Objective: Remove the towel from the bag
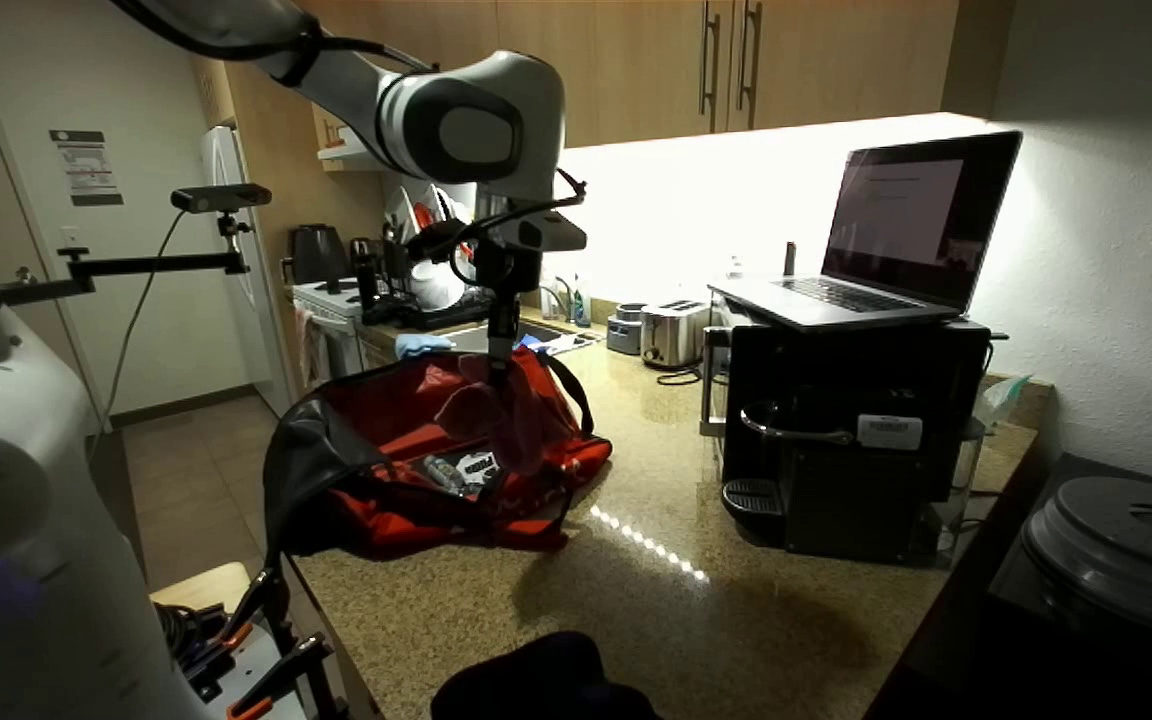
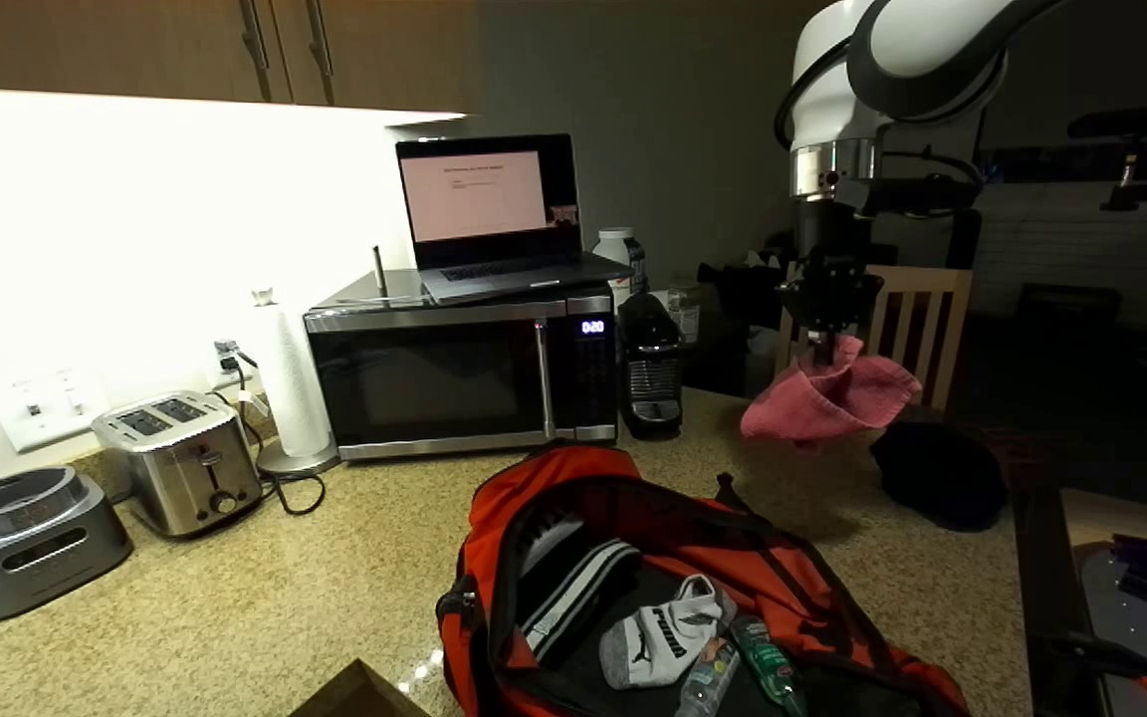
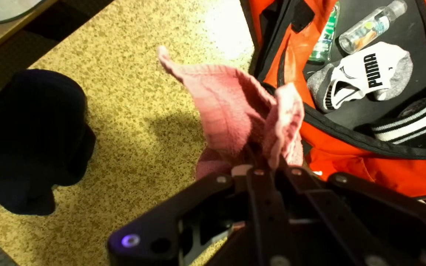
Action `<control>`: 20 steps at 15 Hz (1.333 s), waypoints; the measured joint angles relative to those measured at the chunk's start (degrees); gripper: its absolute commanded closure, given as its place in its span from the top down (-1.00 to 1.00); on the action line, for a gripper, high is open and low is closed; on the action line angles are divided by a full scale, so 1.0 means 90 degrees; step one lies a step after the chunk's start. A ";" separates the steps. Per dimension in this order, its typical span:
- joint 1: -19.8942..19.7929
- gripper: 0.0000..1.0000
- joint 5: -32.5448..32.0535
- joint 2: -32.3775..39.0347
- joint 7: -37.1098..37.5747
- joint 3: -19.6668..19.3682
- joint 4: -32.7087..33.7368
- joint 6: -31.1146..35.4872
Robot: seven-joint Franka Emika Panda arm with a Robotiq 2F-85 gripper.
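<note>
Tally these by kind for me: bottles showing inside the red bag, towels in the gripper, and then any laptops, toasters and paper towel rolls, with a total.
Green bottle and clear bottle: 2 bottles
Pink towel: 1
Laptop: 1
Toaster: 1
Paper towel roll: 1
Total: 6

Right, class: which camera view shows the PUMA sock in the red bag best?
The wrist view: the PUMA sock looks largest there, its lettering sharp though turned sideways. In an exterior view the sock is smaller but readable; in an exterior view the sock is tiny, its lettering hard to read.
</note>
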 measured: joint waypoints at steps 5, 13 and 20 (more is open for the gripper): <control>-0.0144 -0.94 -0.0020 0.0203 0.0242 -0.0072 0.0103 0.0210; -0.0465 -0.93 -0.0303 0.0736 0.1333 -0.0325 0.0596 0.0666; -0.0592 -0.93 -0.1078 0.0876 0.2008 -0.0587 0.0670 0.0675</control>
